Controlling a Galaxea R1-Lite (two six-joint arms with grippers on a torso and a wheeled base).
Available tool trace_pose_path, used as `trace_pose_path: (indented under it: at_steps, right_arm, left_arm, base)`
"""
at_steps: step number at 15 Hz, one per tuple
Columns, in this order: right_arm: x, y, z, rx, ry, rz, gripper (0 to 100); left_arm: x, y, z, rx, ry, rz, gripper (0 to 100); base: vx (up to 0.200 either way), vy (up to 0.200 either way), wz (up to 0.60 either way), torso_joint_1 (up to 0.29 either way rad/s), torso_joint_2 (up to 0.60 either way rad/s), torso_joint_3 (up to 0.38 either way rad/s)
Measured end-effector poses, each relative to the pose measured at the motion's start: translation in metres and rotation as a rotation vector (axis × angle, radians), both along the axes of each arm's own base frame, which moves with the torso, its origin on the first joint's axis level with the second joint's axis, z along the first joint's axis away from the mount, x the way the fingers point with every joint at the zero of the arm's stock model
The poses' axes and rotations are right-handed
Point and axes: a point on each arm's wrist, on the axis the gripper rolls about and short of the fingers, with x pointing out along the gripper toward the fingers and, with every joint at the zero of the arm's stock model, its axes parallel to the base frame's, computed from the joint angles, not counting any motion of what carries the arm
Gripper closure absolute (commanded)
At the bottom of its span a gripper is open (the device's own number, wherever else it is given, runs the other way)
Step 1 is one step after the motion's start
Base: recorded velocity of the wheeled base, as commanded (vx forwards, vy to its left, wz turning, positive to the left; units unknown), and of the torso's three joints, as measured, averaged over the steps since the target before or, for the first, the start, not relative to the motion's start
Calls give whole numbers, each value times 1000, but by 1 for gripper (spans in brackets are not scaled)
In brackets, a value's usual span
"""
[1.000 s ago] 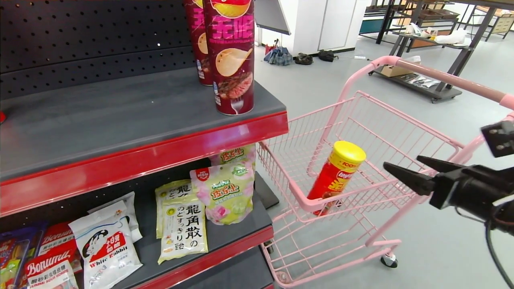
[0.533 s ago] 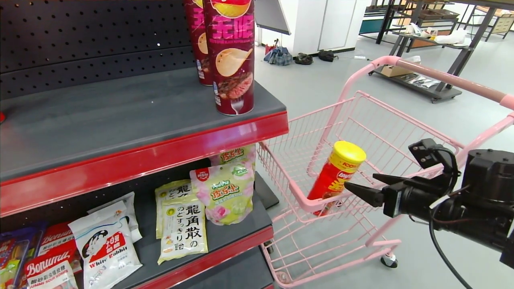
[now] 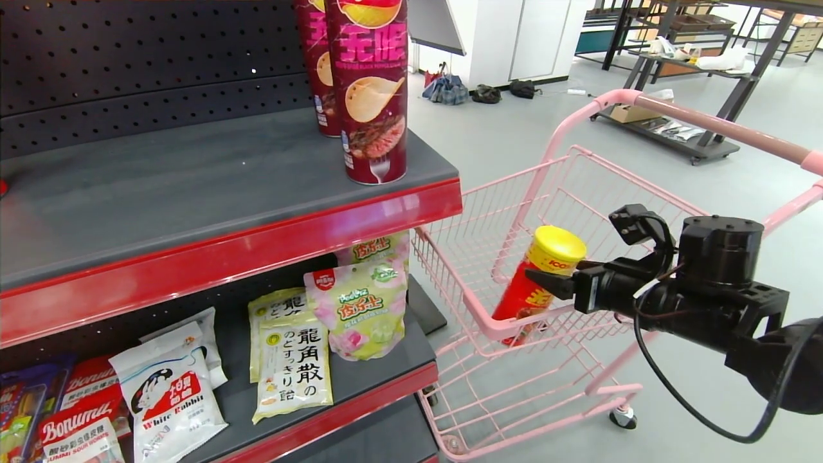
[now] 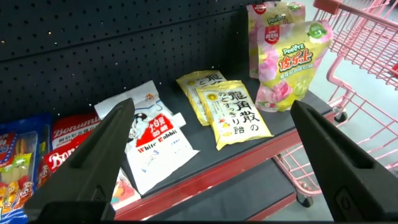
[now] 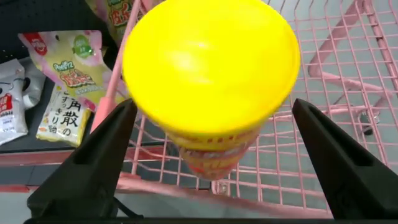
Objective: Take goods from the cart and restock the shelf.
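Note:
A red chip can with a yellow lid [image 3: 554,247] leans upright inside the pink cart [image 3: 582,153]. My right gripper [image 3: 553,274] is at the can's upper part, open, one finger on each side. The right wrist view has the yellow lid [image 5: 211,62] between the spread fingers [image 5: 93,168] of the right gripper [image 5: 212,107], with no contact visible. Open and holding nothing, my left gripper [image 4: 209,109] hangs in front of the lower shelf's snack bags [image 4: 239,112]. Two tall maroon chip cans [image 3: 371,96] stand at the right end of the upper shelf [image 3: 193,186].
The upper shelf has a red front lip [image 3: 257,244] and bare grey board left of the maroon cans. Several snack bags [image 3: 292,360] lie on the lower shelf. The cart's handle [image 3: 707,122] rises at the right. Grey floor and racks lie beyond.
My right arm has swung left across the cart, bringing its open fingers from well right of the can to either side of its top. The can and shelf goods stayed put.

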Motion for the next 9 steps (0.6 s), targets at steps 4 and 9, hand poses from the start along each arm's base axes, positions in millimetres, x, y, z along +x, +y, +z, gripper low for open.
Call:
trace_pose_path:
  at_steps: [4, 9]
  right_arm:
    - [19, 3, -6, 19, 14, -13, 0]
    - [33, 8, -12, 25, 24, -13, 0]
  left_arm:
    - [0, 0, 0, 0, 0, 0, 0]
    - [0, 0, 0, -1, 0, 0, 0]
  base:
    - [0, 0, 0, 0, 0, 0]
    - [0, 0, 0, 0, 0, 0]
